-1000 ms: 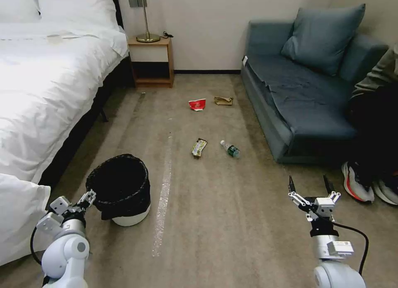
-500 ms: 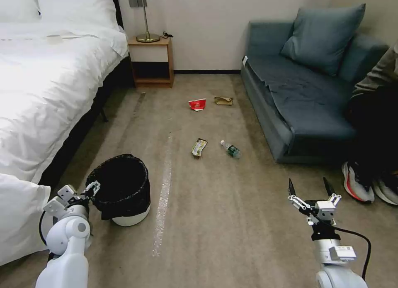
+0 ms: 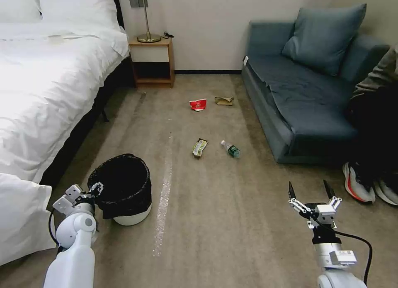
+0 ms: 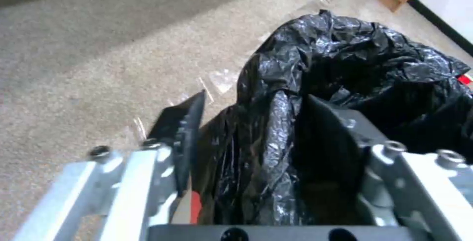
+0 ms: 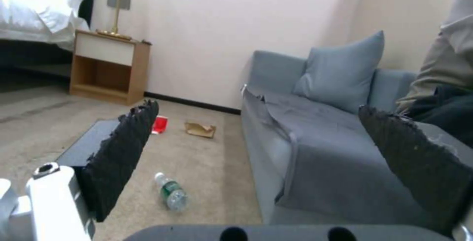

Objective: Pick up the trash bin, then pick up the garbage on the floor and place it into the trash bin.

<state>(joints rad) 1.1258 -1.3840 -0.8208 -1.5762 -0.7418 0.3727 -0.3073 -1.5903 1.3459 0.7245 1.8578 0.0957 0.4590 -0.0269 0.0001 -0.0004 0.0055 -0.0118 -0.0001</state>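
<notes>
Straddling trash bin point(image 3: 124, 184) rim: left pincer point(image 3: 98, 187).

Carpet floor point(image 3: 215, 205): trash bin point(image 3: 124, 188), four garbage pieces point(image 3: 199, 147).

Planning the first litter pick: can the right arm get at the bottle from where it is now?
Probably not without moving. The right gripper, open, hangs above bare carpet, well short of the plastic bottle. Nothing lies between them, though; the sofa stands off to the side.

Glossy, crinkled black plastic lines the trash bin point(image 3: 124, 188) — smooth white plastic below — on matt, rough carpet point(image 3: 232, 205).
</notes>
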